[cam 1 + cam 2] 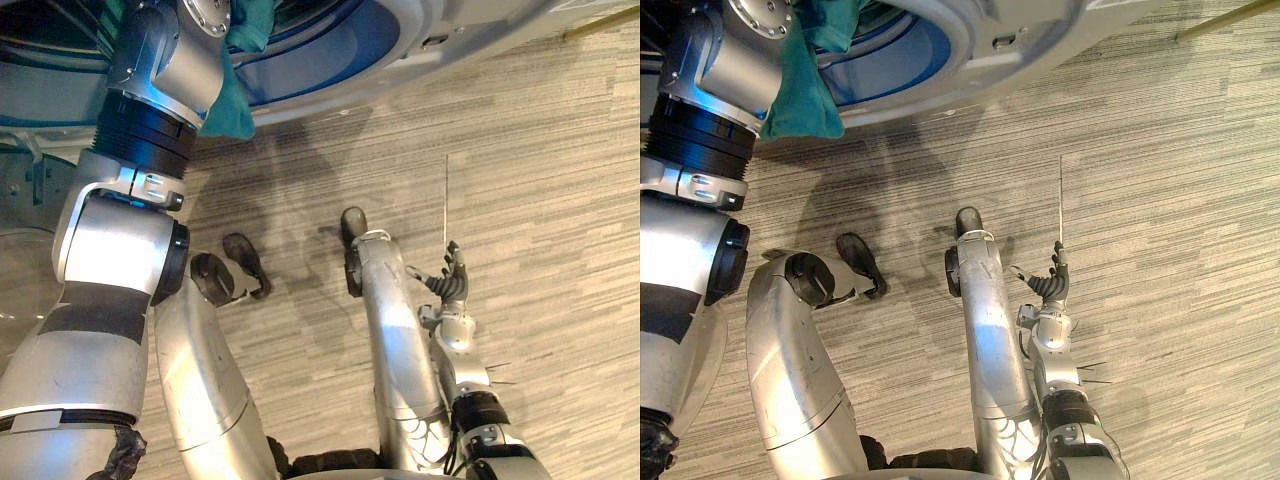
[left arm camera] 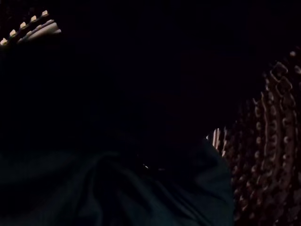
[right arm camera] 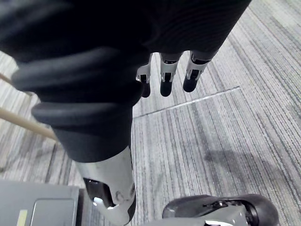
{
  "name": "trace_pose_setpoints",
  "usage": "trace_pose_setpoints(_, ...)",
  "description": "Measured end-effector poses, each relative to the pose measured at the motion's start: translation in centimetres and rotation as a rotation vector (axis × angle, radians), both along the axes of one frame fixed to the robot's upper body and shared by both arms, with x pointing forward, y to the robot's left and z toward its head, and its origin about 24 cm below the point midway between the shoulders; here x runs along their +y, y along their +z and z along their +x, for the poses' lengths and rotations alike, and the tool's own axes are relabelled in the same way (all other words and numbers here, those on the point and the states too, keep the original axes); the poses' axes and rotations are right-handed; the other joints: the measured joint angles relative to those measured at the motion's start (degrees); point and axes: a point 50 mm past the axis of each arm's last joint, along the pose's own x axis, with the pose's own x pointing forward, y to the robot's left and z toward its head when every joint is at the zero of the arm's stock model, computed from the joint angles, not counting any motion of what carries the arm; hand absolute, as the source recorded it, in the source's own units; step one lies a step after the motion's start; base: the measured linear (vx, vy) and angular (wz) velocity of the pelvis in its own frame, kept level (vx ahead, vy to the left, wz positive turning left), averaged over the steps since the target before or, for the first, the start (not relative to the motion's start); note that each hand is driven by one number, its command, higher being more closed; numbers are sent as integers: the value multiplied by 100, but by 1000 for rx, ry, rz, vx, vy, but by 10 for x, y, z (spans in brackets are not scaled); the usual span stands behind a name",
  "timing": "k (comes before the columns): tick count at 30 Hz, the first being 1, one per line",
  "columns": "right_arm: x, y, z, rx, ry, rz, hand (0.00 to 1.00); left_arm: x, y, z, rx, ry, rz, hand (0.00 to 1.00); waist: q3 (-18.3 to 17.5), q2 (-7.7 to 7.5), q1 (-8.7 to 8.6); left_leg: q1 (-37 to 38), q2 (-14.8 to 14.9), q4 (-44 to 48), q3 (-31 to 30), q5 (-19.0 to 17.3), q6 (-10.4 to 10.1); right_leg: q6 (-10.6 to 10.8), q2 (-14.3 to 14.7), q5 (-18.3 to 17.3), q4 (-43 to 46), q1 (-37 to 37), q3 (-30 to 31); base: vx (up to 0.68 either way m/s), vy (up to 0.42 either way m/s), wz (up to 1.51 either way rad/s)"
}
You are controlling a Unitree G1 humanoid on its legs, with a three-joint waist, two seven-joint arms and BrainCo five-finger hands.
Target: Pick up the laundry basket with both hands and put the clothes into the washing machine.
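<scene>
Left eye view: striped grey carpet (image 1: 540,180) lies all round the right hand (image 1: 450,280), which hangs loose and wide, holding nothing. Well away from it, teal cloth (image 1: 235,110) drapes over the washing machine (image 1: 420,30) rim. Left wrist view: dark cloth (image 2: 117,188) by a holed drum wall (image 2: 273,141); I cannot tell the left hand's grip. Right wrist view: straight fingers (image 3: 167,80) over open carpet.

You are looking down at a grey striped carpet-tile floor (image 1: 540,150); a thin pale seam (image 1: 446,200) is running straight between its tiles, and a yellowish wooden strip (image 1: 1220,20) is crossing the far corner.
</scene>
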Motion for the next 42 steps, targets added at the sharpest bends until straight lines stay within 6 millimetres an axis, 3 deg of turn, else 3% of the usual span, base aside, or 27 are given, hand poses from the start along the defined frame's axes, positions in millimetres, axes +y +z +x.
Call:
trace_pose_setpoints(7, -1, 7, 0, -28, 20, -22, 0, -15, -24, 13, 119, -43, 40, 0, 33, 84, 18, -42, -95, -34, -2, 5, -27, -8, -197, 15, 0, -36, -76, -7, 28, 7)
trace_pose_setpoints(14, -4, 9, -4, -41, 24, -24, 0, -6, -33, 15, 132, -146, -112, 0, 41, 109, 92, 37, -216, -185, -3, 181, -9, -89, -305, 36, 42, 13, -94, 1, -2, 14)
trace_pose_setpoints(16, -9, 6, -7, -31, 6, -22, 0, 0, -48, 13, 130, -183, -162, 0, 40, 110, 190, 227, -233, -251, -13, 225, -19, -170, -332, -9, 44, 179, -124, 22, -29, 15)
trace_pose_setpoints(19, -11, 3, -10, -7, 0, -21, 0, 10, -76, 12, 152, -204, -216, 0, 28, 133, 206, 607, -311, -447, -104, 298, -71, -288, -455, -79, -48, 608, -272, 29, -19, 27)
trace_pose_setpoints(22, -17, -2, -17, 17, -42, -9, 0, 21, -114, 5, 183, -246, -286, 0, 5, 158, 308, 1176, -394, -839, -122, 383, -182, -376, -526, -117, -312, 1178, -355, 31, -32, 22)
trace_pose_setpoints(24, -23, -10, -25, 65, -70, -4, 0, 29, -157, -2, 248, -283, -373, 0, -42, 224, 359, 1700, -427, -1239, -146, 467, -293, -478, -584, -122, -656, 1722, -463, 29, -28, 17)
trace_pose_setpoints(25, -24, -12, -26, 77, -71, -7, 0, 30, -169, -4, 270, -294, -400, 0, -48, 231, 378, 1841, -439, -1352, -148, 490, -316, -495, -587, -118, -752, 1872, -489, 45, -46, 15)
trace_pose_setpoints(29, -29, -32, -44, 185, -74, -5, 0, 15, -279, -22, 550, -421, -680, 0, -674, 338, 496, 2571, -508, -2103, -159, 653, -428, -617, -619, -103, -1381, 2606, -590, 95, -47, 13)
trace_pose_setpoints(30, -24, -34, -44, 200, -58, 6, 0, 15, -312, -33, 639, -434, -792, 0, -682, 347, 503, 2960, -511, -2332, -146, 708, -484, -644, -622, -95, -1577, 2972, -628, 133, -60, 5)
trace_pose_setpoints(32, -19, -38, -45, 222, -41, 28, 0, 13, -354, -50, 763, -437, -925, 0, -760, 416, 503, 3396, -515, -2671, -162, 765, -556, -678, -622, -76, -1902, 3443, -715, 123, -65, 12)
trace_pose_setpoints(33, -18, -43, -49, 257, -30, 38, 0, 13, -391, -68, 879, -425, -1048, 0, -794, 446, 514, 3950, -549, -3090, -133, 867, -592, -706, -649, -58, -2252, 3997, -769, 147, -77, 24)
trace_pose_setpoints(35, -20, -52, -58, 296, -40, 44, 0, 17, -423, -86, 977, -393, -1150, 0, -893, 464, 522, 4495, -664, -3545, -111, 973, -643, -739, -711, -31, -2622, 4544, -851, 168, -75, 32)
trace_pose_setpoints(36, -22, -64, -70, 356, -51, 49, 0, 23, -452, -107, 1065, -348, -1236, 0, -1125, 470, 551, 4956, -702, -3953, -101, 1083, -666, -772, -725, 10, -2980, 5007, -909, 196, -75, 26)
trace_pose_setpoints(42, -23, -110, -112, 594, -61, 81, 0, 48, -528, -176, 1298, -110, -1490, 0, -1842, 510, 641, 6653, -737, -5548, 114, 1482, -709, -692, -701, 409, -4595, 6718, -991, 187, -1, 6)
